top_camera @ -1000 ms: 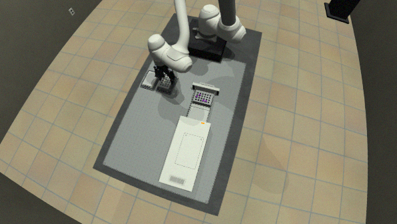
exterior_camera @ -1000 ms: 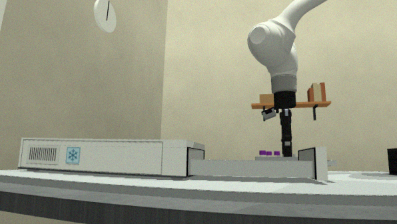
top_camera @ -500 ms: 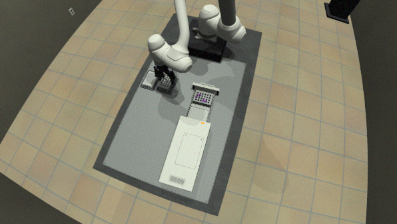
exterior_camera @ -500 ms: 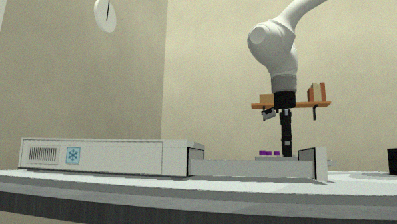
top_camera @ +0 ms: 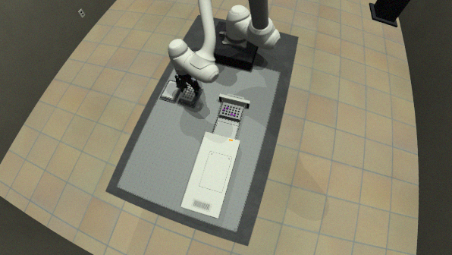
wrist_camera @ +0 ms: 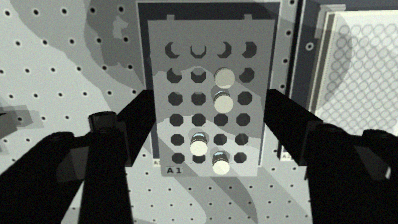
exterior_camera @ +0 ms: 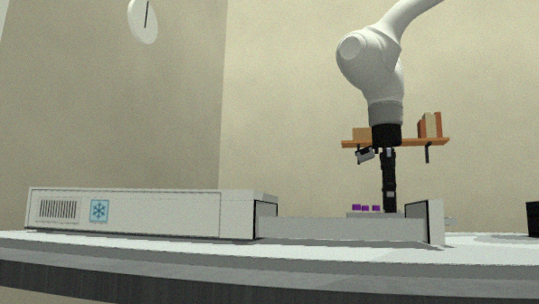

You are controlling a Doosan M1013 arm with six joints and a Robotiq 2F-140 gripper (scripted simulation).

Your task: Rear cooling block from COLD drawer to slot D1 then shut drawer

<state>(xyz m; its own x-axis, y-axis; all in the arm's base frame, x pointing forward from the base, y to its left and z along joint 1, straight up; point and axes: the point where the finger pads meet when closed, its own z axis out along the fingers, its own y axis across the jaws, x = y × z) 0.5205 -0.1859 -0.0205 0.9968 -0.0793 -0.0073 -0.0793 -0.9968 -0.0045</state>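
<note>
Here on the deck, the rear cooling block [top_camera: 188, 95] [wrist_camera: 187, 109] is out of the drawer [top_camera: 226, 129] [exterior_camera: 339, 230] and over slot D1 [wrist_camera: 143, 45], the one next to the cooler COLD [top_camera: 211, 174] [exterior_camera: 136, 213]. Its long axis runs roughly along COLD's length, while the front block [top_camera: 231, 111] lies crosswise in the open drawer, up by the handle end. Whether the rear block is fully flat inside the locators, I can't tell.

Reading off its top now: "A 1", printed at the corner on COLD's side, towards the arm's base. Four pale-capped tubes stand in its bores. Over on COLD's side panel, there's a snowflake badge [exterior_camera: 99, 211] beside a barred vent, and on top the lamp [top_camera: 230, 140] glows orange.

And the claw [top_camera: 187, 84] [exterior_camera: 389, 212] [wrist_camera: 209, 105]! It's partway open, a finger on either side of the block's long sides, right up close; no grip on it, though any light contact is too fine to call. Beyond, on the side away from COLD, slot D2 [top_camera: 170, 90] [wrist_camera: 325, 60] shows its pale patterned plate.

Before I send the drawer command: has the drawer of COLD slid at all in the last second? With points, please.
No. In the top view, the drawer's front panel [top_camera: 234, 100] [exterior_camera: 436, 223] stands just as far out from the cooler's white housing [top_camera: 193, 190] [exterior_camera: 158, 213] as before.
</note>
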